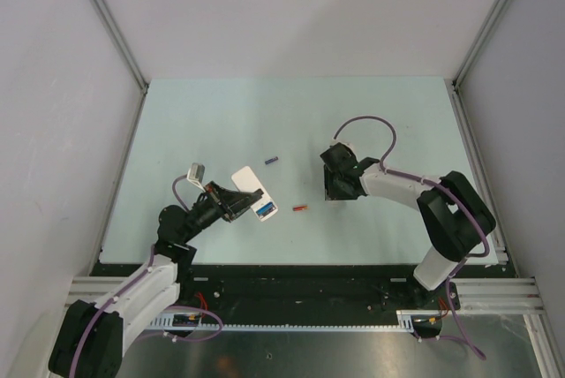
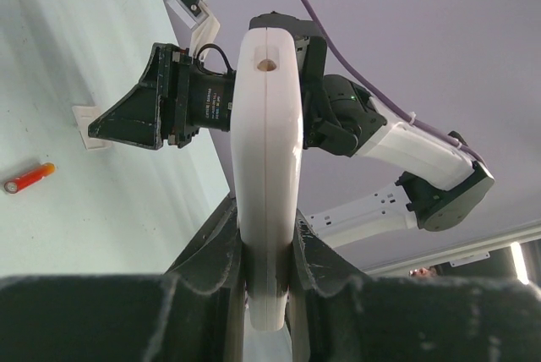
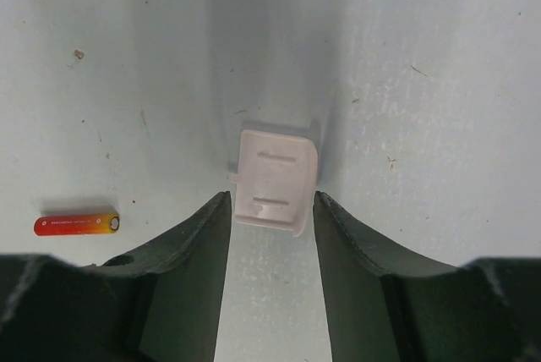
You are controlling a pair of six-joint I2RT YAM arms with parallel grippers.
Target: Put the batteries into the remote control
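Observation:
My left gripper point(image 1: 237, 200) is shut on the remote control point(image 1: 252, 191) and holds it above the table with its white back up. A blue battery point(image 1: 263, 211) shows in the remote's open end. In the left wrist view the remote control point(image 2: 269, 125) stands edge-on, clamped between the jaws of the left gripper point(image 2: 269, 214). An orange-red battery point(image 1: 300, 207) lies on the table to the right of the remote, and a dark purple battery point(image 1: 271, 161) lies farther back. My right gripper point(image 3: 270, 205) is open and low over the table, a small white cover piece point(image 3: 275, 180) lying at its fingertips.
The orange-red battery point(image 3: 76, 224) lies to the left of the right fingers. In the left wrist view the right gripper point(image 2: 135, 121) hovers over the cover piece point(image 2: 91, 128). Grey walls enclose the pale green table point(image 1: 212, 122) on three sides.

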